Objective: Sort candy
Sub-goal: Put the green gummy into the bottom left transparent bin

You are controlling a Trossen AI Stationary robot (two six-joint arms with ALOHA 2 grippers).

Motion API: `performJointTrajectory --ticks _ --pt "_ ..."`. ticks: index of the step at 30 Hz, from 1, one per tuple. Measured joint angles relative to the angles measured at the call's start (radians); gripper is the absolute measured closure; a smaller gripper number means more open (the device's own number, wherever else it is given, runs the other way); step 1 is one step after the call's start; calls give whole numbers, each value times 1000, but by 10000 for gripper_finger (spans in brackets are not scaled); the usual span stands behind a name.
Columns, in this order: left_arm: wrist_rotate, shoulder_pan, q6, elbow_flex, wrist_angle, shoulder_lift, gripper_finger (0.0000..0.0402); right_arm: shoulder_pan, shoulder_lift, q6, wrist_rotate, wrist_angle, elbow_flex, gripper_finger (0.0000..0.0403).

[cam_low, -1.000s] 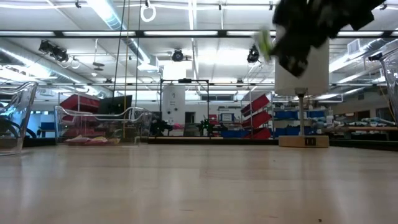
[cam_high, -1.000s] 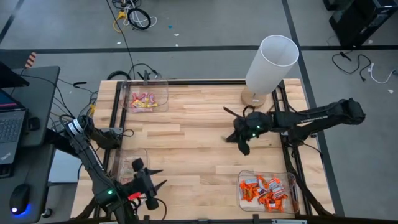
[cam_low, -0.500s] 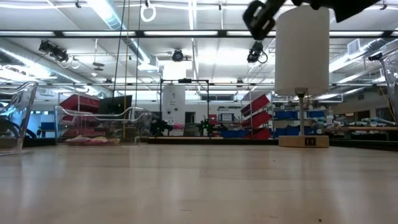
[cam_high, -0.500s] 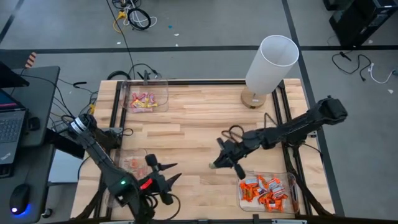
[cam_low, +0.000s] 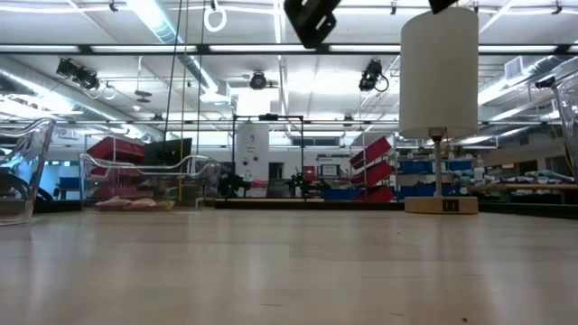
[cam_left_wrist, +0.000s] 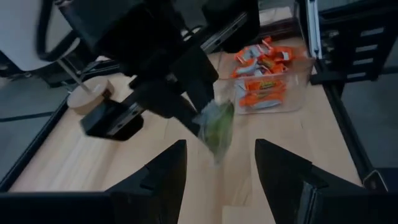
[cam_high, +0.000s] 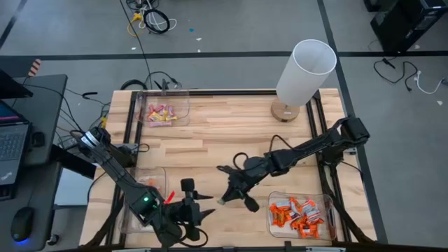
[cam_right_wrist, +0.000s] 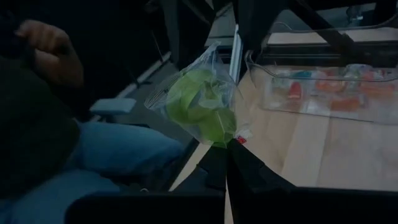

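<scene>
Our candy (cam_right_wrist: 202, 106), a green sweet in a clear crinkly wrapper, hangs pinched in the right gripper (cam_high: 225, 197) above the near middle of the table (cam_high: 224, 133). We judge it light, soft and slippery at the film, so the firmer body is the place to take it, not the loose twisted end. Our left gripper (cam_left_wrist: 217, 177) waits just to its left with fingers partly open, holding nothing. Orange sweets (cam_high: 299, 213) fill the near right bin (cam_high: 269, 217), pink ones (cam_high: 161, 113) the far left bin (cam_high: 183, 105)
</scene>
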Motion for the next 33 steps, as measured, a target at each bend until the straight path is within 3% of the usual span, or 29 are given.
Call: performJointTrajectory --ticks 6,24,28,33 --pt "60 2 31 0 28 0 209 -3 27 -31 4 -71 57 403" --pt "60 40 45 0 37 0 211 -3 27 -68 10 -86 73 403" --pt "61 42 54 0 38 0 242 -3 28 -76 18 -96 73 403" --pt "61 42 53 0 38 0 320 -6 28 -87 22 -98 73 403"
